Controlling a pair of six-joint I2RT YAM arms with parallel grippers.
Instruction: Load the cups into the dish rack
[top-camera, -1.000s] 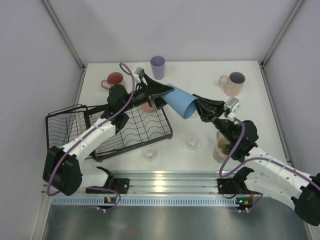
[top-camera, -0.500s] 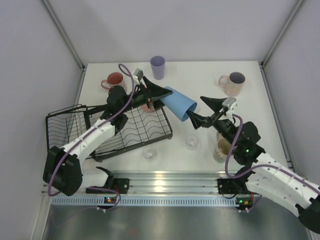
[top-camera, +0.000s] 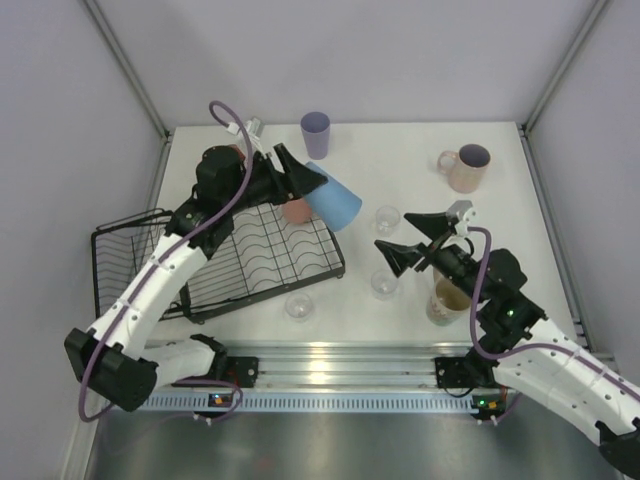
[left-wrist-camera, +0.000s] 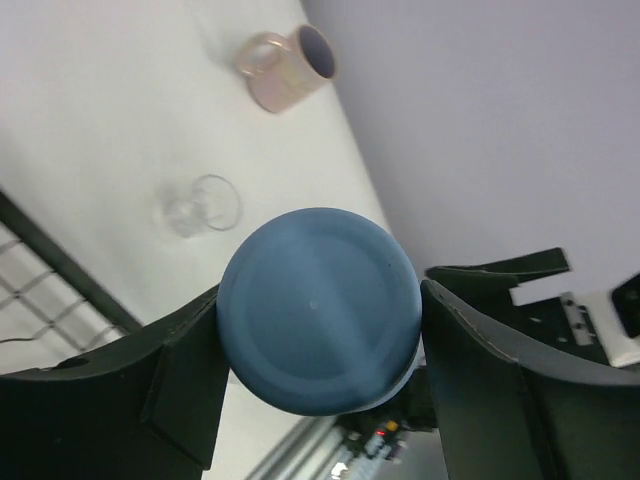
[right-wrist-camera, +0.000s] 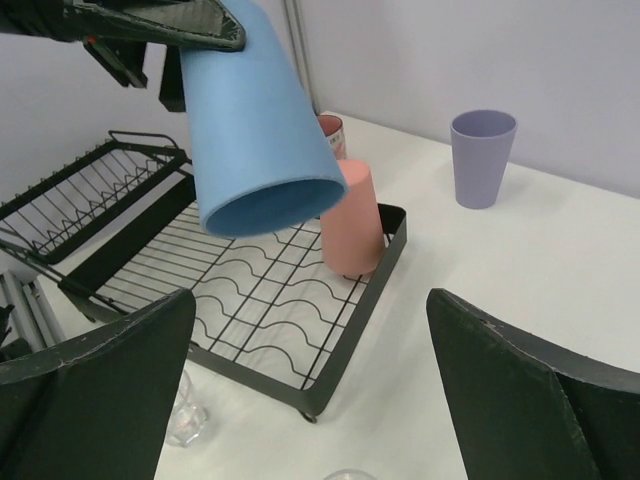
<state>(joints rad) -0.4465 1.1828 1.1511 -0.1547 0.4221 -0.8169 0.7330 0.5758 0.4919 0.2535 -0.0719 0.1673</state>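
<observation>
— Where's the smooth blue plastic tumbler (top-camera: 335, 203)?
— Tilted, mouth downward, its round base clamped between the left gripper's (top-camera: 305, 180) fingers, over the black wavy-wire dish rack's (top-camera: 335, 262) far corner.
— And the right gripper (top-camera: 390, 230)?
— Fingers spread wide, empty.

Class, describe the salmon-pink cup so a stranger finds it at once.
Find the black wire dish rack on the left side of the table. In its far right corner stands a salmon-pink plastic tumbler, wider end down. It is the only cup in the rack; the blue plastic tumbler nearby hangs in the left pincer.
</observation>
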